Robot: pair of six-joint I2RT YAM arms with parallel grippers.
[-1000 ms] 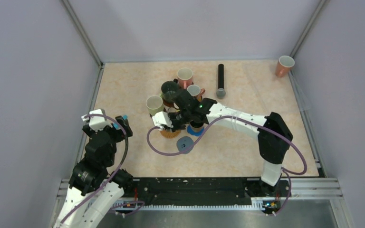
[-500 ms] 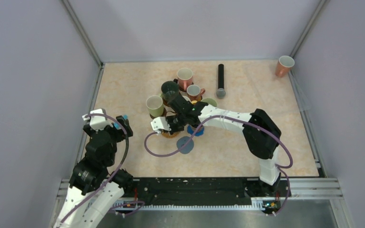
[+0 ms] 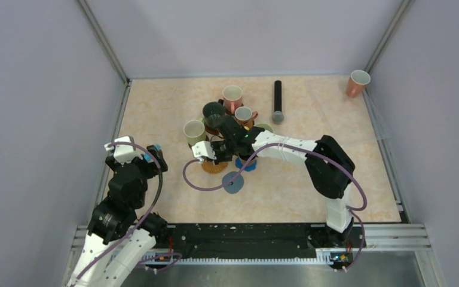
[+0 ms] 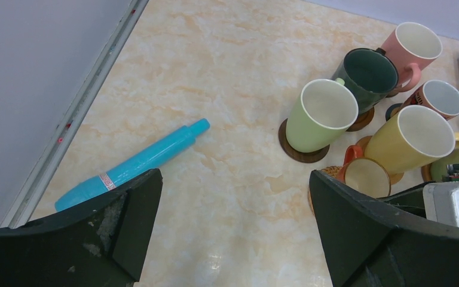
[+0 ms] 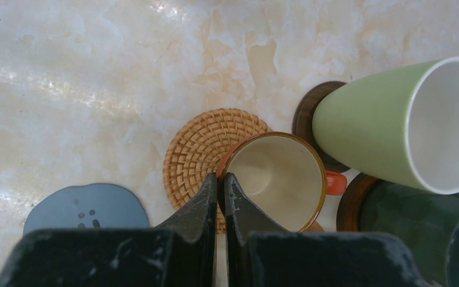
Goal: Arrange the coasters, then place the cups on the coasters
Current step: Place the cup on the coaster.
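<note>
Small orange cup (image 5: 275,179) is the one in play.

Top: right hand (image 3: 218,154) has lowered, now over the woven coaster (image 3: 214,167). Left hand (image 3: 150,156) is parked near the counter (image 3: 155,107) edge.

Left wrist: left hand is wide apart with nothing in it. Orange cup sits in front of the yellow cup (image 4: 409,140).

Right wrist: hand is pinched on the cup's rim. Cup overlaps the coaster's edge, off-centre. Can't tell if it's set down.

My read: placement is nearly done but needs centring before release.
</note>
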